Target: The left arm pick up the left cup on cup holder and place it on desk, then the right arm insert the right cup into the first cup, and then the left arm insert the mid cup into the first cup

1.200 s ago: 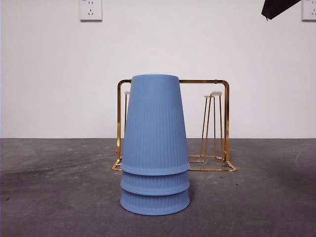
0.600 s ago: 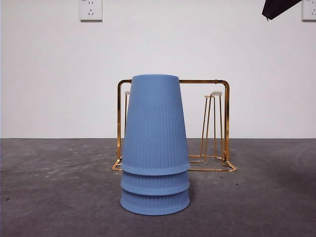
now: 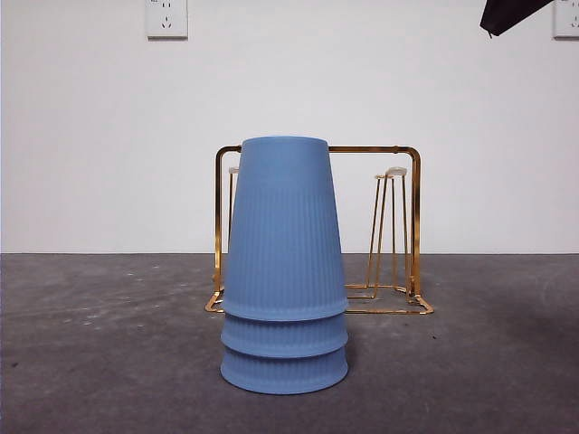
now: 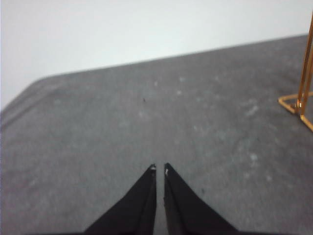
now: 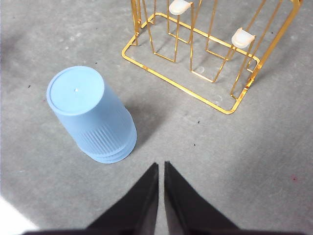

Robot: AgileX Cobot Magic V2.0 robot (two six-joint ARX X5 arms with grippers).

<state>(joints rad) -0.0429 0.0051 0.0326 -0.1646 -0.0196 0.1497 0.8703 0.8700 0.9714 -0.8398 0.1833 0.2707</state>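
Three blue ribbed cups point(image 3: 284, 271) stand upside down, nested in one stack, on the dark grey desk point(image 3: 109, 362) in front of the gold wire cup holder point(image 3: 398, 226). The holder's white-tipped pegs are bare. The stack also shows in the right wrist view point(image 5: 93, 115), with the holder point(image 5: 205, 54) behind it. My right gripper point(image 5: 161, 165) is shut and empty, high above the desk, apart from the stack. My left gripper point(image 4: 159, 169) is shut and empty over bare desk point(image 4: 122, 122), with only a corner of the holder point(image 4: 301, 93) in its view.
A white wall with two power sockets point(image 3: 166, 18) rises behind the desk. A black arm tip point(image 3: 507, 14) shows at the top right corner of the front view.
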